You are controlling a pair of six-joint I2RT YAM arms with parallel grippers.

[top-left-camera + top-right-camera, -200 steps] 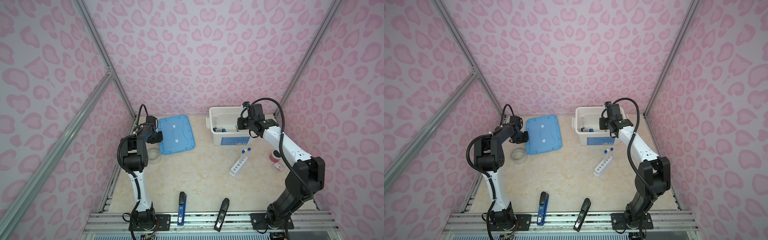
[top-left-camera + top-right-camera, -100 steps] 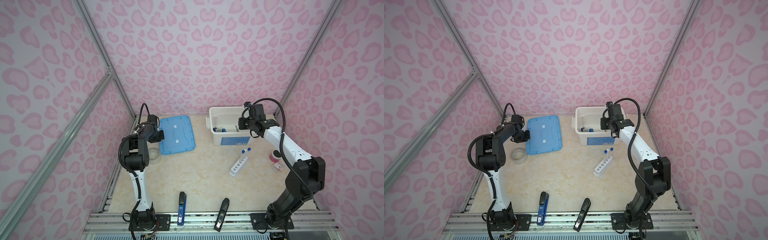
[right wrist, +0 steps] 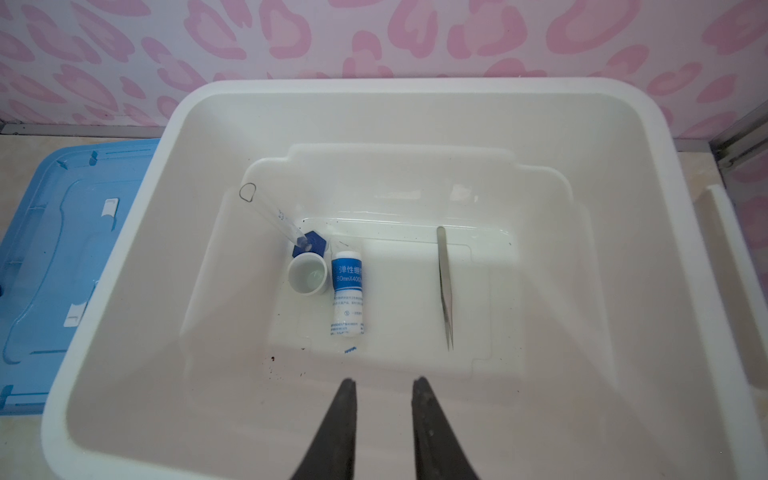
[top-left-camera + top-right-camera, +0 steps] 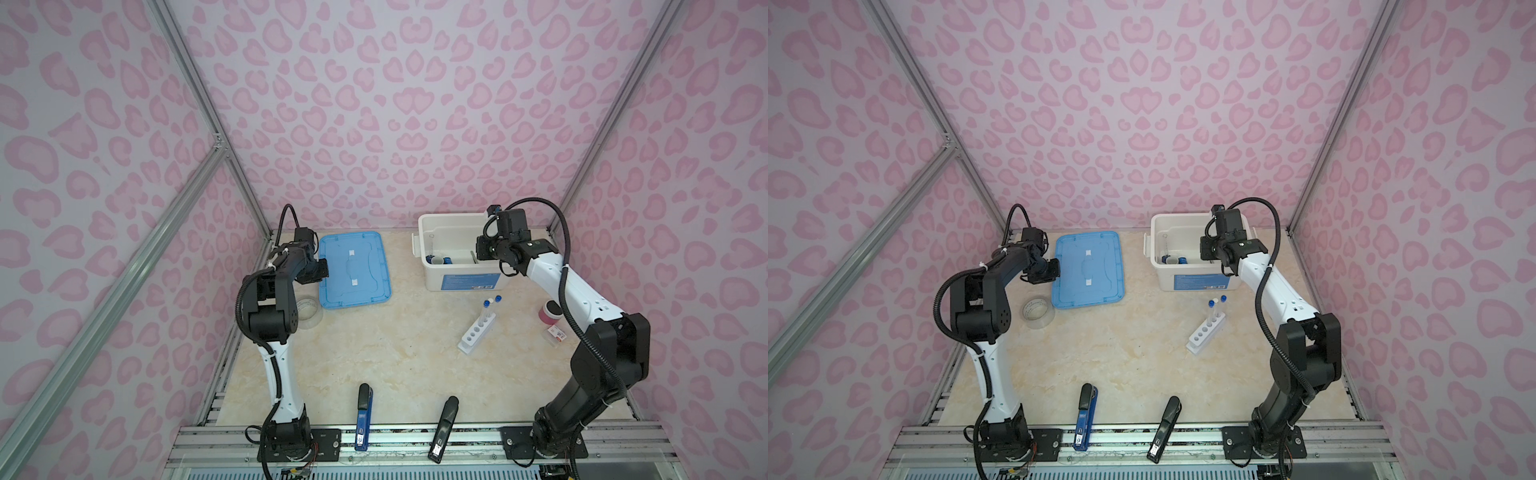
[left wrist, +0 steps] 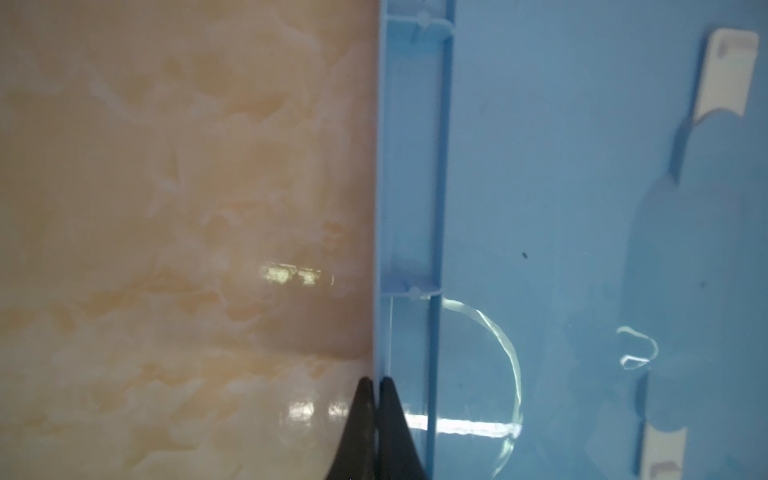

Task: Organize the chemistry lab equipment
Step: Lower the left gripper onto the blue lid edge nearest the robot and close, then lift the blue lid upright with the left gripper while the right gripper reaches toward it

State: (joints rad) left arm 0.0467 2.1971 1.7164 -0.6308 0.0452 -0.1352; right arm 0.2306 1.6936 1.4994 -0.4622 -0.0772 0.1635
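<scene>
In the right wrist view, the white bin holds a blue-based clear cylinder, a tiny white cup, a white-and-blue bottle and metal tweezers. My right gripper hovers open over the bin's near side, nothing between its fingers. On the table in front of the bin stands the white holed rack with two capped test tubes upright in it. My left gripper is shut on the left edge of the blue lid, which lies flat.
A clear tape roll lies beside the left arm, just in front of the lid. A blue stapler-like tool and a black one lie near the front edge. A pink jar and a small white box sit at the right.
My left gripper has closed on the blue lid's edge. The right gripper stays over the bin, hardly moved.
</scene>
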